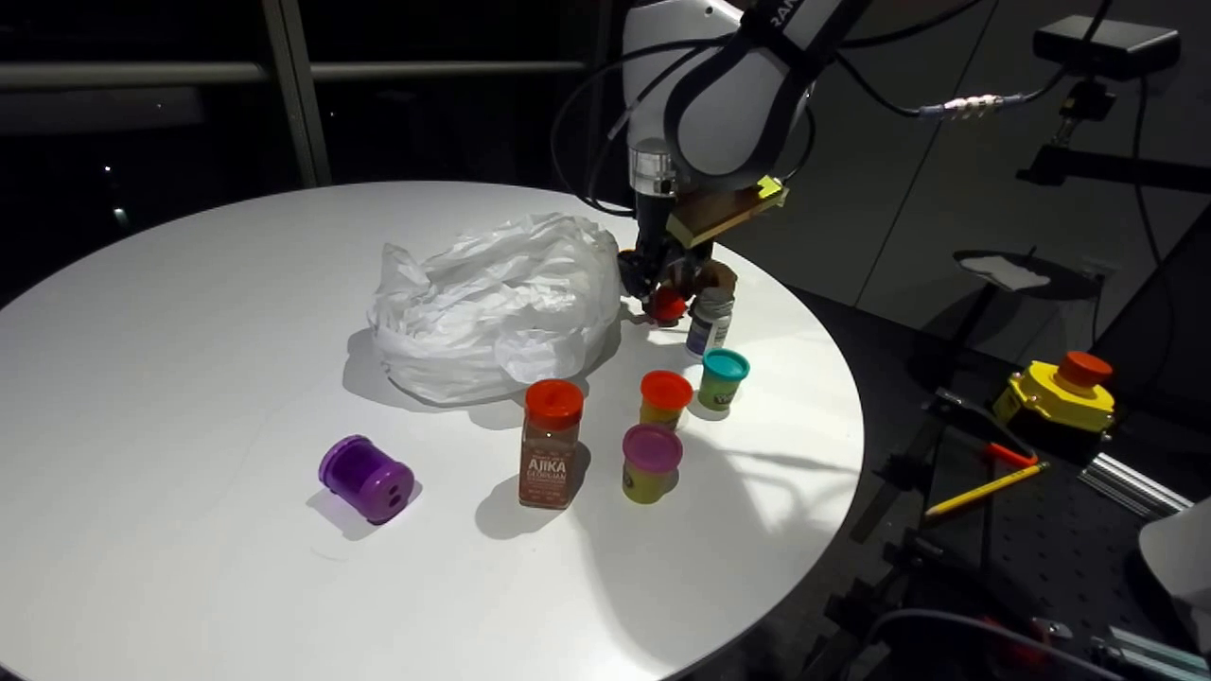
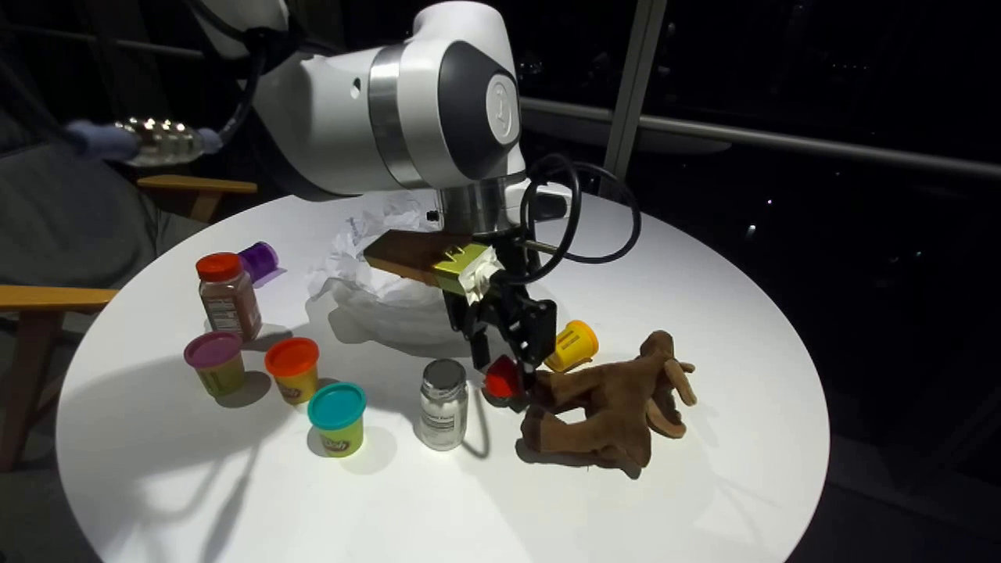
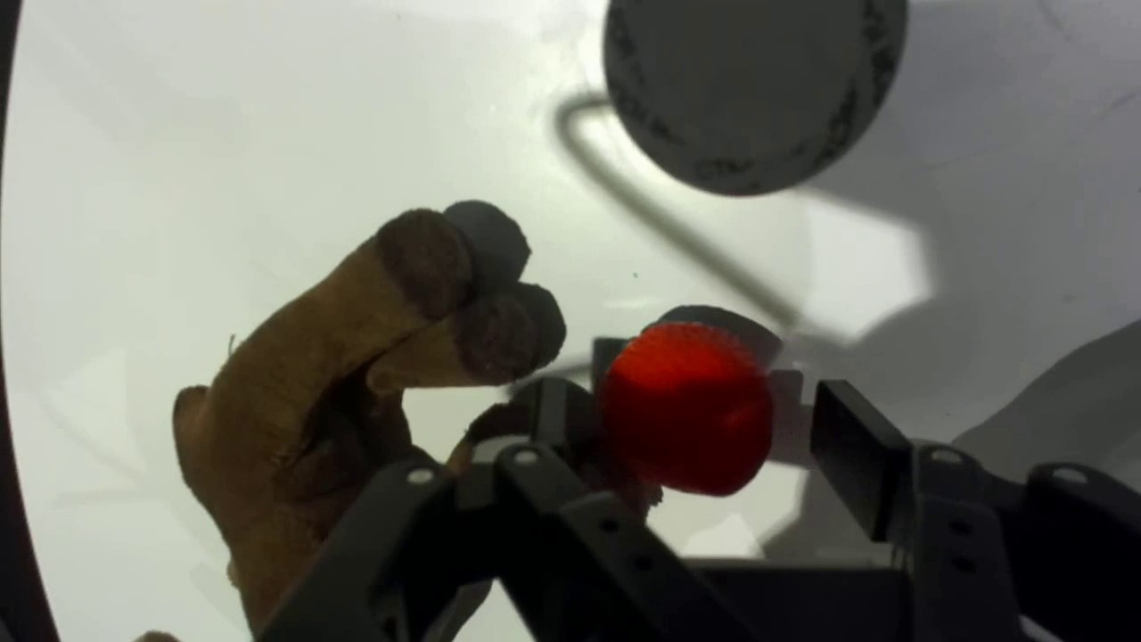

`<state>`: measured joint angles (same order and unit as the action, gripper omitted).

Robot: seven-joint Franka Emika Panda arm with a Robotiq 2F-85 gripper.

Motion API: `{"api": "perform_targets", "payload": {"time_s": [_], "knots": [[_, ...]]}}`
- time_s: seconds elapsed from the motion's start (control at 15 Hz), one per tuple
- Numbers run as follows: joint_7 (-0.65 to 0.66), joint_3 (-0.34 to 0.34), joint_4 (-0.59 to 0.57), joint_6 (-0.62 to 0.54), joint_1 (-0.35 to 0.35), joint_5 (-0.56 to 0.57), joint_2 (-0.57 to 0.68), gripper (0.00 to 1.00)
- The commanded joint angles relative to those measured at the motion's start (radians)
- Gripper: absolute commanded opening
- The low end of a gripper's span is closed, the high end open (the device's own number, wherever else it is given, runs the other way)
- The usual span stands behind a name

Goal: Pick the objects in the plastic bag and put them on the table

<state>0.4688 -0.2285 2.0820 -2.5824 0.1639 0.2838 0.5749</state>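
Wrist view, looking down: the black pincer (image 3: pixel 700 410) has its fingers spread apart on either side of a small red object (image 3: pixel 691 419). A gap shows between the red object and the finger at the right of this view; the finger at the left sits close beside it, and whether it touches is unclear. Also seen from above are a small jar (image 3: pixel 753 89), reduced to its round grey top, and the paws of a brown plush toy (image 3: pixel 303 348).

In both exterior views a crumpled, translucent white plastic bag (image 1: pixel 501 307) sits on a round white bench (image 1: pixel 189 378), near the pincer. Outside the bag, three tubs stand upright close together: a purple-lidded tub (image 1: pixel 651 463), an orange-lidded tub (image 1: pixel 665 392) and a teal-lidded tub (image 1: pixel 724 378).

In an exterior view the plush toy lies full length, legs toward the pincer, with a yellow tub (image 2: pixel 575 344) on its side just behind it. A wooden armrest (image 2: pixel 199 185) shows past the edge of the bench.

In an exterior view a purple cup (image 1: pixel 367 478) lies on its side in plain sight, and a red-lidded jar (image 1: pixel 549 459) stands upright, the word AJIKA readable. From there the plush toy is only a brown patch behind the small jar, while a yellow button box (image 1: pixel 1055 392) and a pencil (image 1: pixel 987 489) appear beyond the bench.
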Motion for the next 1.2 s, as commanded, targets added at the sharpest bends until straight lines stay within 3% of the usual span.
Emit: {"api": "perform_targets", "payload": {"time_s": [0.0, 0.27, 0.33, 0.6, 0.8, 0.87, 1.13], "knots": [[-0.019, 0.014, 0.14, 0.036, 0.019, -0.011, -0.204, 1.0], [-0.062, 0.063, 0.25, 0.037, 0.021, 0.015, -0.401, 1.0], [-0.039, 0.068, 0.263, 0.08, 0.036, 0.051, -0.45, 1.0], [-0.049, 0.191, 0.285, 0.271, 0.028, 0.091, -0.639, 1.0], [-0.087, 0.302, 0.289, 0.373, 0.032, 0.033, -0.768, 1.0], [-0.056, 0.295, 0.254, 0.329, -0.01, 0.054, -0.663, 1.0], [-0.065, 0.347, 0.277, 0.375, -0.003, 0.036, -0.756, 1.0]]}}
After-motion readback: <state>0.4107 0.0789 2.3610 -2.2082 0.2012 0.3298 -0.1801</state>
